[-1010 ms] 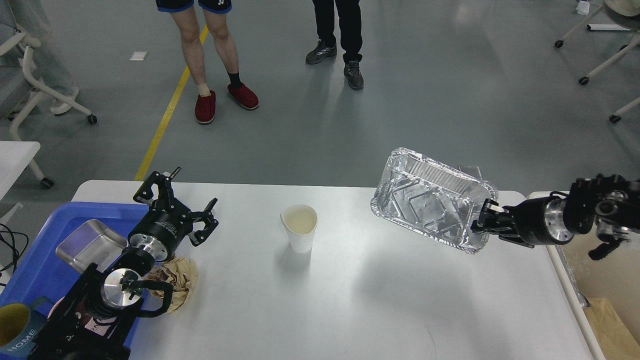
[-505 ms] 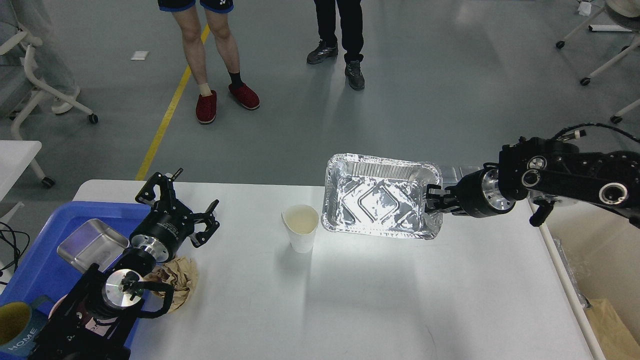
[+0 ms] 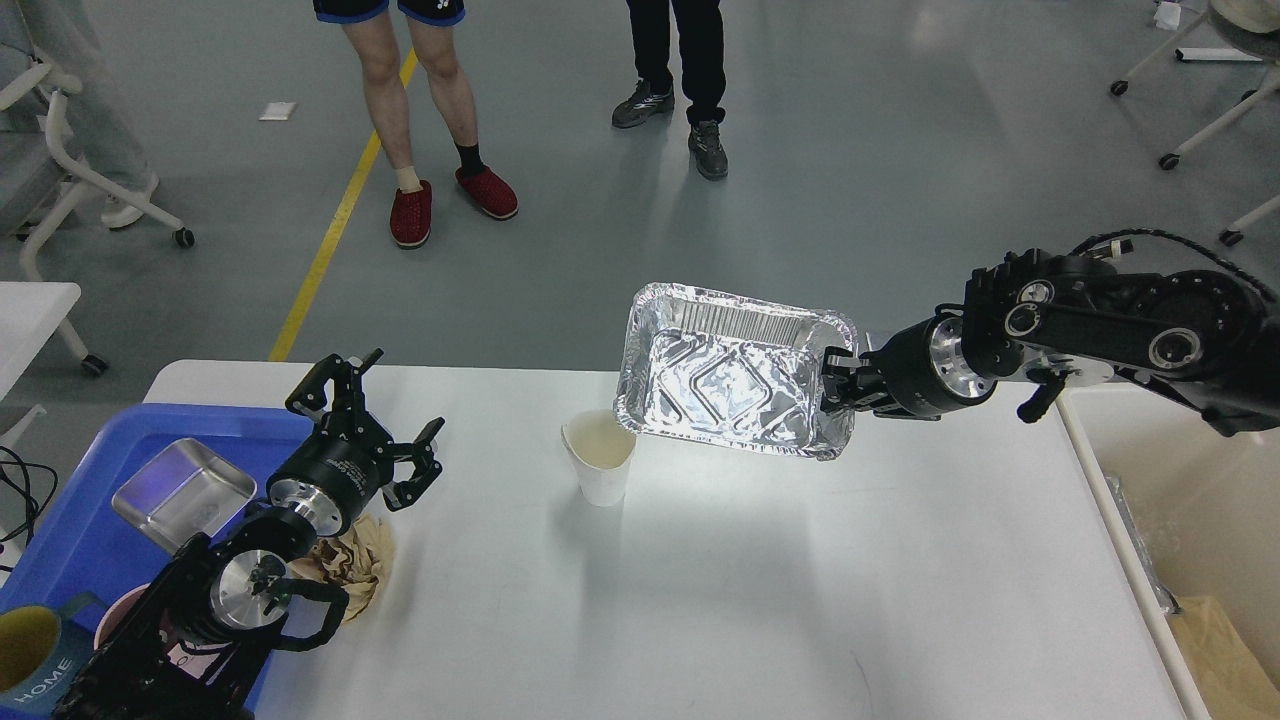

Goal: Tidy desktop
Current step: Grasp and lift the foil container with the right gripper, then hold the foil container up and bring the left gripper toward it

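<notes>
The white desktop (image 3: 700,600) fills the lower half of the head view. My right gripper (image 3: 838,388) is shut on the right rim of an empty foil tray (image 3: 730,375) and holds it in the air above the desktop's far edge, just right of a white paper cup (image 3: 600,458) that stands upright. My left gripper (image 3: 385,420) is open and empty above the desktop's left end. A crumpled brown paper (image 3: 355,560) lies below my left arm.
A blue plastic tray (image 3: 70,520) at the left holds a small metal dish (image 3: 180,492) and a dark mug (image 3: 35,665). A beige bin (image 3: 1200,520) stands at the right edge. Two people's legs (image 3: 420,100) stand beyond the table.
My right arm has swung the foil tray left, from the desktop's right end to beside the paper cup, and levelled it. My left gripper has shifted slightly right.
</notes>
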Motion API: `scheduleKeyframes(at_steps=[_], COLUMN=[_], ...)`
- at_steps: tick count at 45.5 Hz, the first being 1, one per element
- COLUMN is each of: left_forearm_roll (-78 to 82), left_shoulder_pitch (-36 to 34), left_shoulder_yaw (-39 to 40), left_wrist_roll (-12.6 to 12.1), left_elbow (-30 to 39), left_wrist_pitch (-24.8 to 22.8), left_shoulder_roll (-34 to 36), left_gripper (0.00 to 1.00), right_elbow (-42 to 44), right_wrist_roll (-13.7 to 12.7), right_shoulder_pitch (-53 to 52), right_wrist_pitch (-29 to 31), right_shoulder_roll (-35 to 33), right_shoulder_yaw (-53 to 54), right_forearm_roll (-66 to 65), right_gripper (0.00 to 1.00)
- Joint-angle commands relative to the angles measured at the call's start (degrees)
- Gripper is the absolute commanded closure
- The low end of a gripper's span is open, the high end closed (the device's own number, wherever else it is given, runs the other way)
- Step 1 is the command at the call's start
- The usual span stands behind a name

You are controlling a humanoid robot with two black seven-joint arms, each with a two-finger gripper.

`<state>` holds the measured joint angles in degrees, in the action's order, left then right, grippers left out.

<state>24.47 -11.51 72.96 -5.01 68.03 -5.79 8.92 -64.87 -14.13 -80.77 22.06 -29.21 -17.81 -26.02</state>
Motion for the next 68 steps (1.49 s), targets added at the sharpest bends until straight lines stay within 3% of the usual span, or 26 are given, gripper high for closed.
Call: scheduleKeyframes(at_steps=[1,7,14,20,28,37,43,49,53,68], left_forearm_roll=[0.31,0.49,0.84,0.84,0.49,-0.30,-0.22,-0.04,0.49,0.58], left_shoulder_pitch=[-0.26,-0.53,-0.53,-0.18,-1.23,-14.13,-22.23,-25.23,-25.40,-29.53], left_shoulder_yaw=[-0.01,-0.01,-3.34,-8.17,-17.31,-35.06,-43.86,-49.22,-49.84,-49.58], left_wrist_roll=[0.00,-1.14,-3.51,-4.57,-5.01,-5.01,-5.19,-6.06,-7.29,-7.03], left_elbow=[0.00,0.53,8.34,14.23,21.09,23.47,23.73,25.57,26.54,29.88], left_wrist_pitch=[0.26,1.66,4.83,4.74,2.81,-4.05,-5.63,-5.63,-5.90,-9.94], left_shoulder_roll=[-0.13,0.48,6.27,17.77,39.22,56.02,60.42,65.16,67.45,75.10], left_gripper=[0.02,0.02,0.02,0.02,0.02,0.02,0.02,0.02,0.02,0.03], right_elbow=[0.00,0.00,0.00,0.00,0.00,0.00,0.00,0.00,0.00,0.00], right_wrist_roll=[-0.02,-0.02,-0.02,0.07,0.07,0.07,0.07,0.07,0.07,0.07], right_shoulder_pitch=[0.00,0.09,0.35,0.53,0.96,0.97,1.14,1.40,1.58,1.84], right_wrist_pitch=[-0.08,-0.17,-0.44,-0.52,-0.79,-1.05,-1.05,-1.14,-1.14,-1.23], right_shoulder_roll=[-0.15,-0.06,0.29,0.64,1.08,1.26,1.17,1.17,1.17,1.35], right_shoulder_yaw=[-0.03,0.06,0.06,0.15,0.23,0.23,0.32,0.32,0.32,0.41], right_forearm_roll=[0.00,0.00,0.09,0.09,0.09,0.09,0.09,0.09,0.09,0.00], right_gripper=[1.00,1.00,1.00,1.00,1.00,1.00,1.00,1.00,1.00,1.00])
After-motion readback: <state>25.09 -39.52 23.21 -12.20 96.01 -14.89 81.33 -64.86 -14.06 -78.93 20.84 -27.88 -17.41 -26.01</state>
